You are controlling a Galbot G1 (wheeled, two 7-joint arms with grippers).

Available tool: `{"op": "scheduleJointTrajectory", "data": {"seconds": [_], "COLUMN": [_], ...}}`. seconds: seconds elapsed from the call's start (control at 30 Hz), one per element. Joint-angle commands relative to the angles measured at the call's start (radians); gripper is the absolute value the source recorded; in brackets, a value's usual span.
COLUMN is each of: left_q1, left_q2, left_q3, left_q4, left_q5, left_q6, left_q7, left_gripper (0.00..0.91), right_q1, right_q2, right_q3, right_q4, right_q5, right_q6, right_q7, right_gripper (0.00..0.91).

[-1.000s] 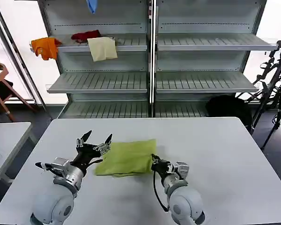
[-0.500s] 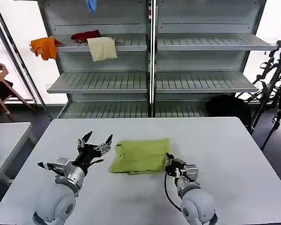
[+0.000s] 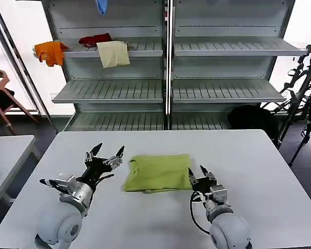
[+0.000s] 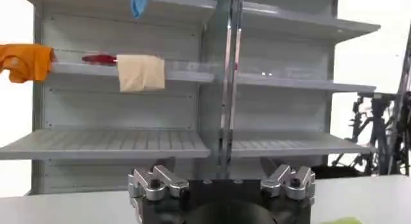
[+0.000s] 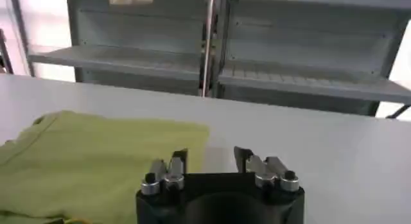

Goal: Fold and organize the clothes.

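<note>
The lime-green T-shirt (image 3: 158, 173) lies folded into a flat rectangle on the white table (image 3: 259, 166), its plain side up. In the right wrist view the shirt (image 5: 96, 161) spreads out ahead of one finger. My right gripper (image 3: 197, 171) (image 5: 210, 156) stands open just off the shirt's right edge, with nothing between its fingers. My left gripper (image 3: 108, 151) (image 4: 221, 175) is open too, raised a little above the table to the left of the shirt and apart from it.
Grey shelves (image 3: 166, 88) stand behind the table. The upper left shelf holds an orange garment (image 3: 50, 52), a red one (image 3: 95, 38) and a cream cloth (image 3: 113, 53); a blue one (image 3: 101, 5) hangs above. A second table (image 3: 5, 155) and a chair (image 3: 0, 98) are at left.
The shirt slid to the right with my right gripper, then stopped. The right gripper has let go of its edge and drawn off to the right. The left gripper stayed put.
</note>
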Motion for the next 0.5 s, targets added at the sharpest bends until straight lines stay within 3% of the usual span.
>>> {"op": "scheduleJointTrajectory", "data": {"seconds": [0.03,0.13,0.3,0.43,0.5], "left_q1": [-0.003,-0.007,-0.010,-0.005,-0.003], "left_q2": [-0.009,-0.012,-0.007,0.005,0.016], "left_q3": [-0.014,-0.024,-0.053,-0.100,-0.131], "left_q4": [-0.005,-0.009,0.004,0.050,0.074], "left_q5": [-0.066,-0.081,-0.080,-0.088,-0.101], "left_q6": [-0.021,-0.029,-0.032,-0.062,-0.065], "left_q7": [0.002,0.004,0.023,0.071,0.087], "left_gripper": [0.907,0.907,0.907,0.907,0.907], "right_q1": [-0.115,-0.163,-0.238,-0.278,-0.290], "right_q2": [-0.040,-0.068,-0.104,-0.117,-0.118], "right_q3": [0.197,0.302,0.442,0.536,0.588], "right_q4": [0.156,0.194,0.222,0.188,0.161], "right_q5": [-0.125,-0.187,-0.184,-0.128,-0.050], "right_q6": [0.017,0.023,0.031,0.088,0.108], "right_q7": [-0.064,-0.085,-0.136,-0.176,-0.191], "right_gripper": [0.907,0.907,0.907,0.907,0.907]}}
